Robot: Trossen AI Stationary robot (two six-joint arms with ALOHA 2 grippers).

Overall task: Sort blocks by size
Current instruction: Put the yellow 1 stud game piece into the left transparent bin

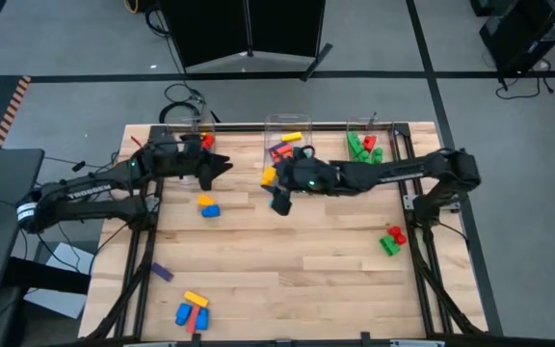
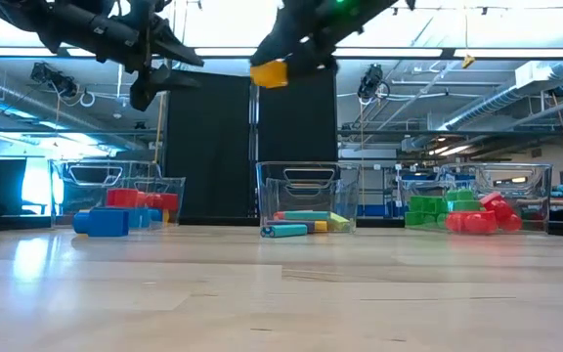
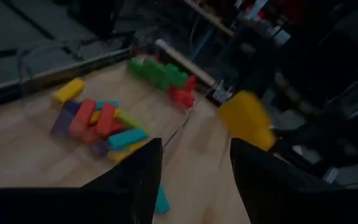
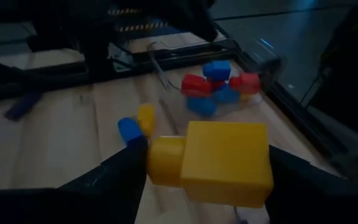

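High view evenly lit. Low view backlit by ceiling strip lights [image 2: 281, 51], glare on tabletop [image 2: 281, 293]. Both wrist views dim, soft, blurred.

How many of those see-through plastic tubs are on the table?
3, in a row along the table's far edge: the left clear plastic bin by the left arm, the middle bin, and the right bin. None seems hidden.

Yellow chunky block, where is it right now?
The yellow chunky block is held off the table in the right gripper, near mid-table in the high view, just in front of the middle bin.
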